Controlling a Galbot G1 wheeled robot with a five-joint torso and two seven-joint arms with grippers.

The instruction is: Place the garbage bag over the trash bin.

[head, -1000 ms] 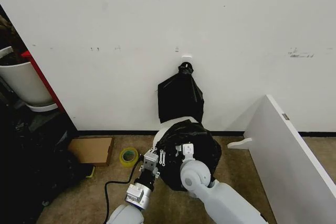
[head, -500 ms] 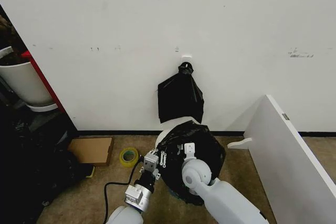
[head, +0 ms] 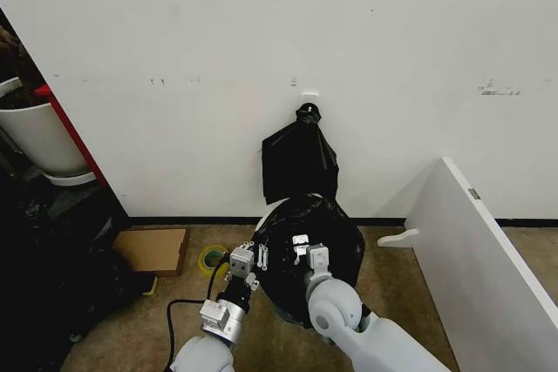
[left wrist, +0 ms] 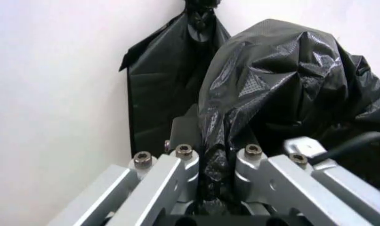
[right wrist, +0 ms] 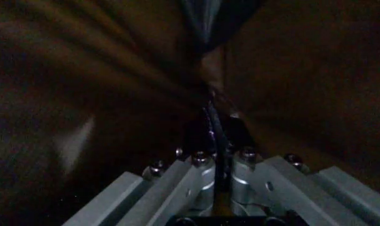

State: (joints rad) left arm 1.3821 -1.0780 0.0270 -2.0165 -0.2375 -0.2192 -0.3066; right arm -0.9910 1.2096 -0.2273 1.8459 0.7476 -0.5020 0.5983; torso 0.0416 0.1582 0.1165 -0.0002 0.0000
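The garbage bag [head: 312,246] is a billowy, glossy black mass on the floor by the wall, and the trash bin is mostly hidden beneath it. My left gripper [head: 248,256] sits at the bag's left side. In the left wrist view that gripper [left wrist: 216,157] is shut on a crinkled fold of the garbage bag [left wrist: 284,70]. My right gripper [head: 304,246] rests against the bag's front. In the dark right wrist view the right gripper [right wrist: 216,146] is shut on a thin edge of film. A flat black bunch [head: 299,163] hangs from a wall hook above.
A white board [head: 484,259] leans along the right side. A cardboard box [head: 153,248] and a tape roll [head: 212,259] lie on the floor to the left, with a black cable [head: 187,307] beside my left arm. A white plant pot [head: 39,138] stands far left.
The right gripper has moved up. The white rim that showed behind the bag is now mostly covered. The left gripper has shifted slightly left.
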